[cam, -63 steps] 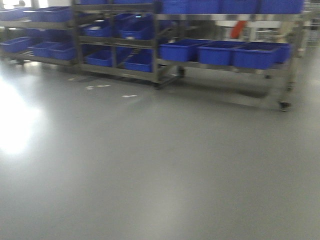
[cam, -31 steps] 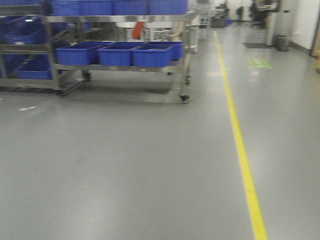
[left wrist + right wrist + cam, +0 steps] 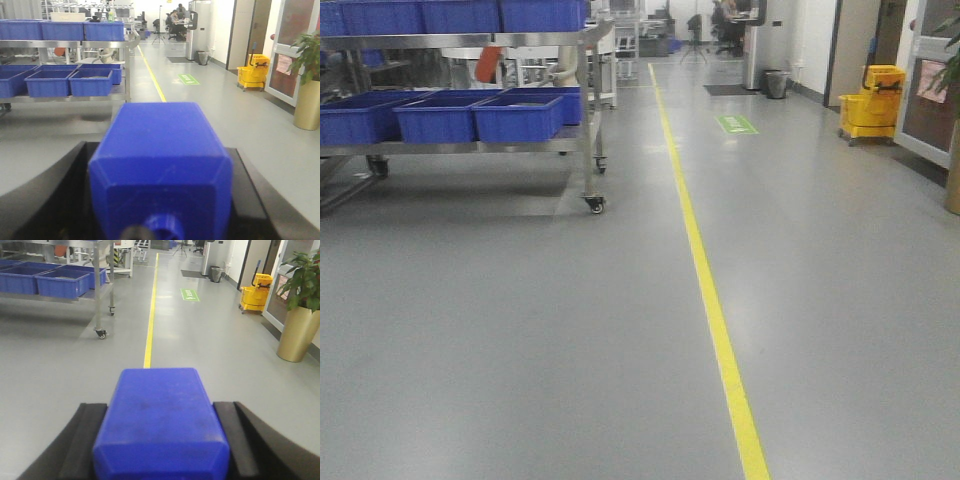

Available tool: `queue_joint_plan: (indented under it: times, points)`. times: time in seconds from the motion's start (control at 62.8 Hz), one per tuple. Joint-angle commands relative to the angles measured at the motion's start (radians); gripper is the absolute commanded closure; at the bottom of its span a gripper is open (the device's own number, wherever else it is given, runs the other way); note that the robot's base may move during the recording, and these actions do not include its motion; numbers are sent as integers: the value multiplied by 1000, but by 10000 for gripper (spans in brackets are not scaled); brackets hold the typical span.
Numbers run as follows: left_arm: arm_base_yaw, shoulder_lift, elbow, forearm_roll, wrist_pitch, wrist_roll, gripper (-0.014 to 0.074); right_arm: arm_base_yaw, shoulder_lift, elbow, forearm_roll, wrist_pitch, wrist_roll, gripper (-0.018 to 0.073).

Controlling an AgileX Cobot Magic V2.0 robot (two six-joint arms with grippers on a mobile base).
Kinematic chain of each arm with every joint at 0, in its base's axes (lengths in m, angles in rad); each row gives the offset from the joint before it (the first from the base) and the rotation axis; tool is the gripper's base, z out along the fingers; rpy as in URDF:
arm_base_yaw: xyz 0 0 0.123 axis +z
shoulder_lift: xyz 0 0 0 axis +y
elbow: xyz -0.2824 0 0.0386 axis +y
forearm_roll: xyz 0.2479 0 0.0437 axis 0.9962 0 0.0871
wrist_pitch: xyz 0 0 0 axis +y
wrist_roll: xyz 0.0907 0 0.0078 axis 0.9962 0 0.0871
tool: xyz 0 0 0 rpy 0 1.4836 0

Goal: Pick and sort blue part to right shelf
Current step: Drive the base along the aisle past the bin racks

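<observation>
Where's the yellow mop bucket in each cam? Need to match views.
Front-facing: the yellow mop bucket sits upper right, near the wall, right of the yellow floor line.
Left wrist: right of centre, upper half, beyond the blue part, left of the potted plant.
Right wrist: upper right, beyond the blue block, left of the potted plant.
Shared landmark: the yellow floor line, left of the bucket in all three.

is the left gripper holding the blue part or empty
Holding: the blue part sits between both black fingers, neck toward the camera.
</observation>
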Motion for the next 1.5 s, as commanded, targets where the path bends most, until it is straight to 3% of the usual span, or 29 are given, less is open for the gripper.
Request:
queue_joint_plan:
  times: [0.0, 1.48]
  points:
    - [-5, 5, -30, -1, -89, 0, 304, -6, 3, -31, -11, -90, -7, 172]
    - [-5, 5, -30, -1, -89, 0, 304, -6, 3, -31, -11, -90, -7, 172]
